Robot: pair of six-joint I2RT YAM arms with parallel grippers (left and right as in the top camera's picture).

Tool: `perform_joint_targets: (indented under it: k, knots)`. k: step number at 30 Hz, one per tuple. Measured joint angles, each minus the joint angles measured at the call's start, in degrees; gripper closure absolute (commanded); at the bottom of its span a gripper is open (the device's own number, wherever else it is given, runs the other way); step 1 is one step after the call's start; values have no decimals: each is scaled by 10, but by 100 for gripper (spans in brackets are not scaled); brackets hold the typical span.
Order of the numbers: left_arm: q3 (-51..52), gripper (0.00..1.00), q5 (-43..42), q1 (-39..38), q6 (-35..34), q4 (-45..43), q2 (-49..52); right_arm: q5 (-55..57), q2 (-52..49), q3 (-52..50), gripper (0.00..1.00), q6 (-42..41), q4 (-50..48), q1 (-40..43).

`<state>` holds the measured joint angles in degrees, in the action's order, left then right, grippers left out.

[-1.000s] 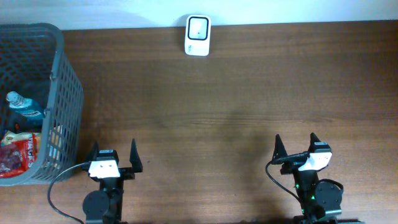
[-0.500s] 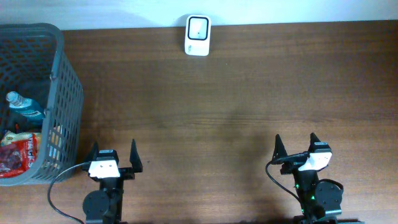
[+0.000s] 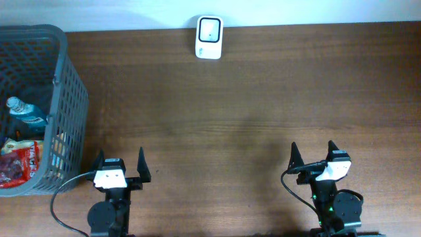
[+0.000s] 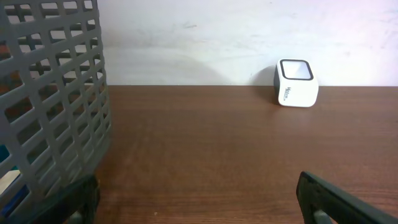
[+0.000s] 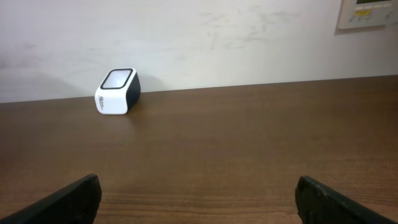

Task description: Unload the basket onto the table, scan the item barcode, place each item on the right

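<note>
Dark brown wood covers the whole table [image 3: 263, 99], and a pale wall rises behind its far edge. Both arms sit at the near edge. The left claw [image 3: 120, 159] has its two black fingers spread wide with nothing between them, and the right claw [image 3: 313, 150] stands just as wide open and just as empty. Well ahead of both claws, against the wall, stands a small white scanner [image 3: 209, 28] with a dark-rimmed window on top. It is ahead and to the right of the left claw, and ahead and to the left of the right one. Just to the left of the left claw, and stretching away ahead of it, is a grey plastic basket [image 3: 66, 85] with lattice walls, its near corner close to that claw's left finger. Inside lie the goods: a bottle [image 3: 29, 118] with a white cap and a blue label, and, nearer the claw, a red snack packet [image 3: 16, 164]. Something orange between them is too hidden to make out. A black cable [image 3: 62, 197] loops down behind the left claw.
</note>
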<state>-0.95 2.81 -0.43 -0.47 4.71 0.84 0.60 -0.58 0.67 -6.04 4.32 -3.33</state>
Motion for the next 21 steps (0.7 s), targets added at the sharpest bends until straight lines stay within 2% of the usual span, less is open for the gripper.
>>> perform_joint_targets:
  k: [8, 12, 18, 21]
  knots:
    - [0, 1, 0, 0, 0, 0, 0, 0, 0, 0, 1, 0, 0, 0]
    - [0, 1, -14, 0, -2, -34, 0, 0, 0, 0, 1, 0, 0, 0]
    - [3, 1, -133, 0, -7, -177, 0, 0, 0, 0, 1, 0, 0, 0]
    - [3, 1, -167, 0, -7, -191, 0, 0, 0, 0, 1, 0, 0, 0]
